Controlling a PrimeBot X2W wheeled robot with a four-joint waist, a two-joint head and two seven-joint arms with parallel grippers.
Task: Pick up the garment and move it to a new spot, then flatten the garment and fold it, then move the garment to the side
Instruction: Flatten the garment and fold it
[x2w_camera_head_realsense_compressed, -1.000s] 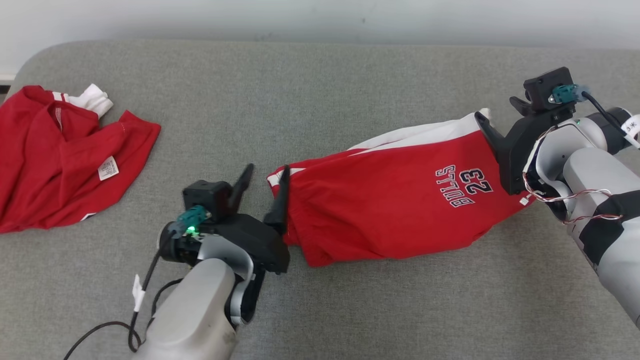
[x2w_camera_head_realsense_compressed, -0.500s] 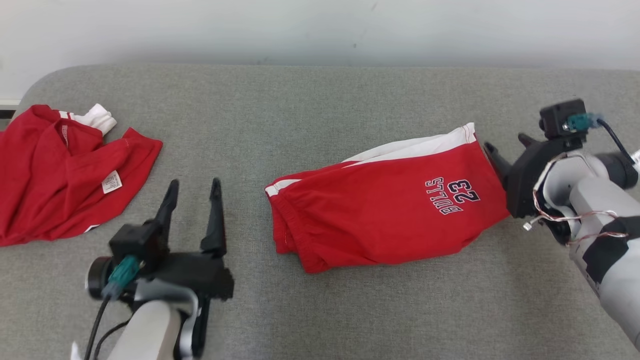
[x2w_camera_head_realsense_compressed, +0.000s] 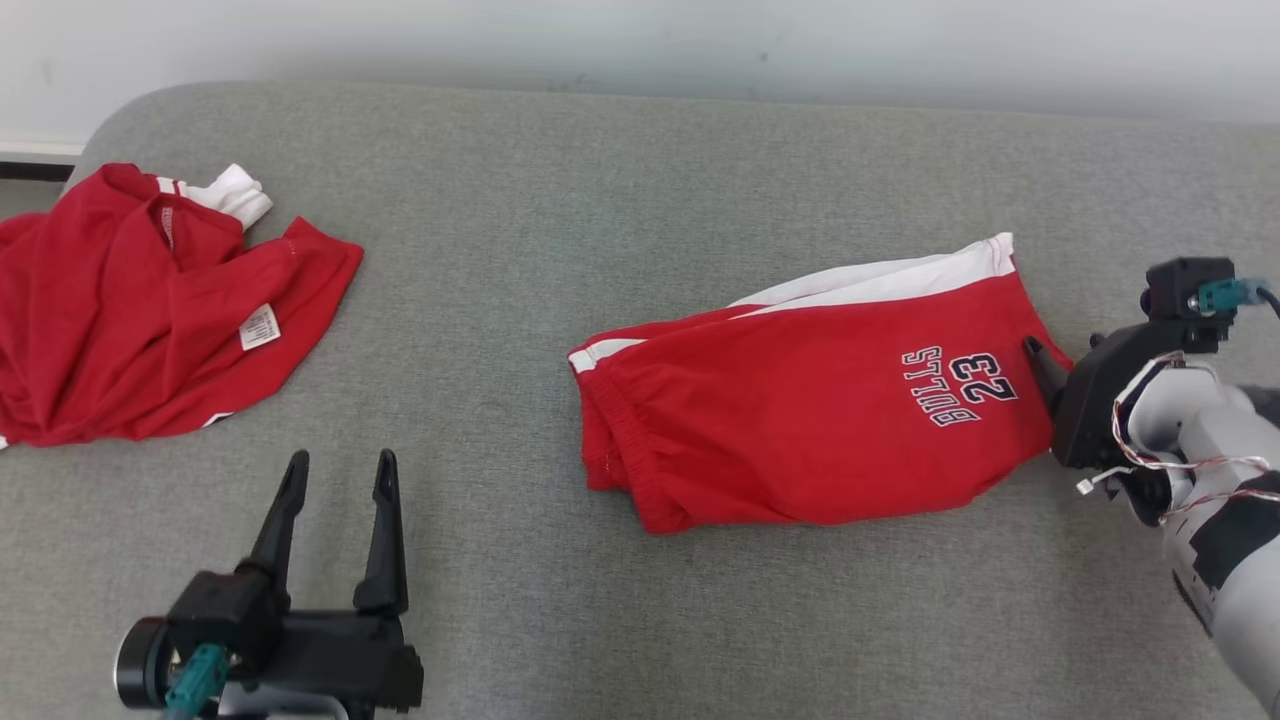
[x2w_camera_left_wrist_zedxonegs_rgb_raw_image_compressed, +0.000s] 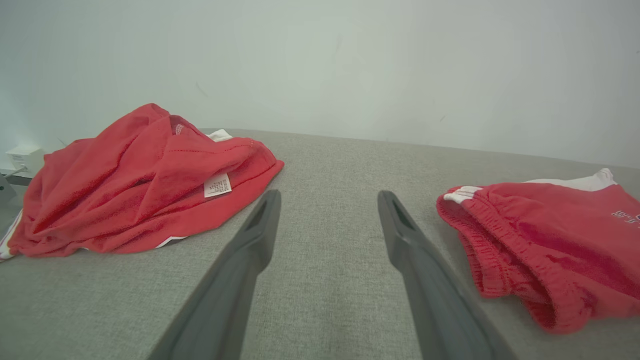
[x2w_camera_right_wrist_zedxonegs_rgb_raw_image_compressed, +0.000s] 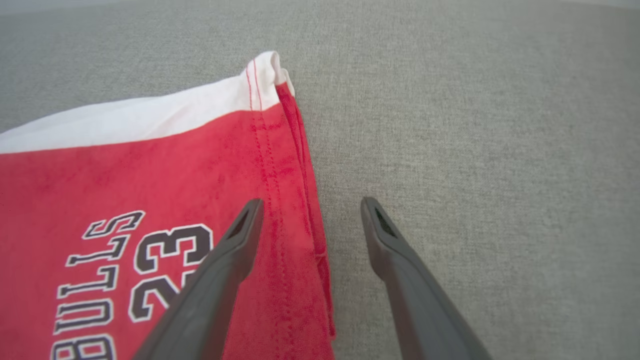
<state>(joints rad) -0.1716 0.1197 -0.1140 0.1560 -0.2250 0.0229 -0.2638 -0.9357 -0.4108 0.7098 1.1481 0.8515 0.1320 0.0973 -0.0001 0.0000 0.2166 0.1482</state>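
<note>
Left hand (x2w_camera_head_realsense_compressed: 342, 460): fingers spread wide, holding nothing, over the bare grey worktop (x2w_camera_head_realsense_compressed: 620, 180). Right hand (x2w_camera_right_wrist_zedxonegs_rgb_raw_image_compressed: 311, 202): also spread and empty, straddling the hem edge of the red shorts (x2w_camera_head_realsense_compressed: 800, 420) — contact unclear. Shorts lie folded at centre-right, "BULLS 23" print facing up, white stripe along the far edge, waistband toward the left hand.

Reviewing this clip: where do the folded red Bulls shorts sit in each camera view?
Head view: shorts right of centre, printed end toward the right edge.
Left wrist view: shorts at the right edge, waistband nearest the camera.
Right wrist view: shorts across the left half, hem running up the middle.
Shared landmark: the white side stripe along their far edge.
</note>
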